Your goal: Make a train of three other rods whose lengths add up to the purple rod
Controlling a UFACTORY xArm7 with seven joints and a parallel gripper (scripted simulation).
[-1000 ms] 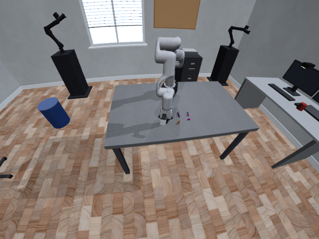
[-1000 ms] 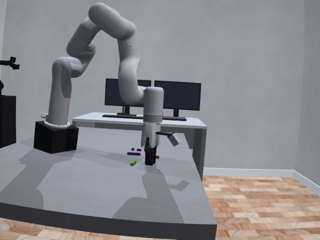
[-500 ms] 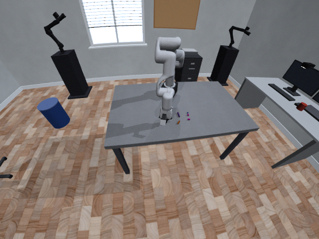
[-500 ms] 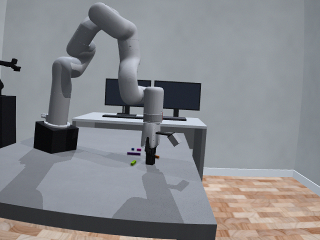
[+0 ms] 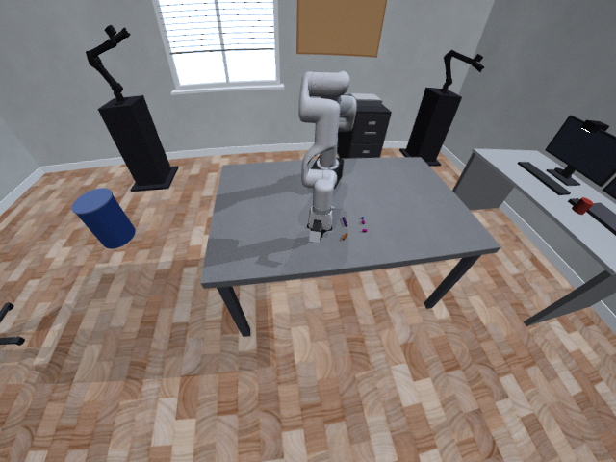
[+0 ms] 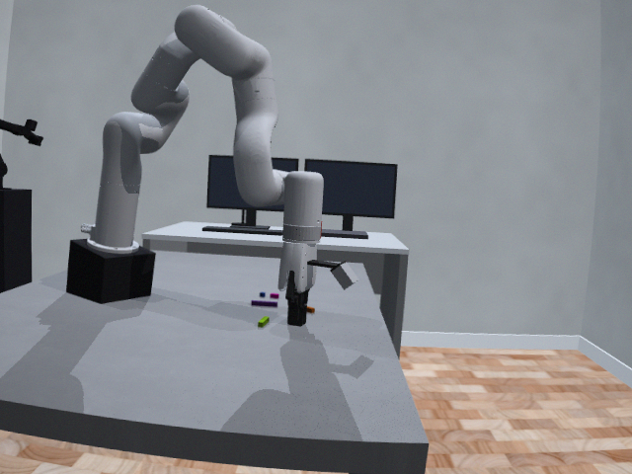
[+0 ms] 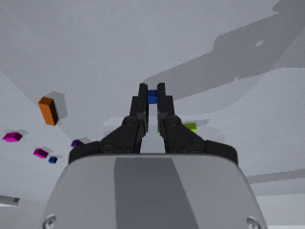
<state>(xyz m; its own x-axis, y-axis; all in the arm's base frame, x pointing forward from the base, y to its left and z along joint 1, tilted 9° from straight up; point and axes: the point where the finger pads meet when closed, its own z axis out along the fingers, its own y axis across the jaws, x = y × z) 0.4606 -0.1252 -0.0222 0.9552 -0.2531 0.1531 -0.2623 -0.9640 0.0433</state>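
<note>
A grey counter (image 5: 397, 198) (image 6: 178, 356) (image 7: 95, 38) carries the arm's black base block (image 5: 339, 174) (image 6: 102, 291) near its back edge. Toward the front edge, an orange rod (image 5: 345, 236) (image 6: 310, 309) (image 7: 48, 111) lies flat. A purple rod (image 5: 344, 221) (image 6: 264, 303) (image 7: 77, 143) lies farther back. Nearer the desk-side edge, a blue rod (image 5: 362, 218) (image 6: 262, 294) (image 7: 52, 159) lies just beside a magenta rod (image 5: 363, 221) (image 6: 275, 295) (image 7: 40, 154); a second magenta rod (image 5: 364, 230) (image 7: 12, 137) lies closer to the front edge. A lime rod (image 6: 263, 322) (image 7: 191, 128) lies toward the edge opposite the desk. Whether the blue rod between the jaws touches the counter is unclear.
</note>
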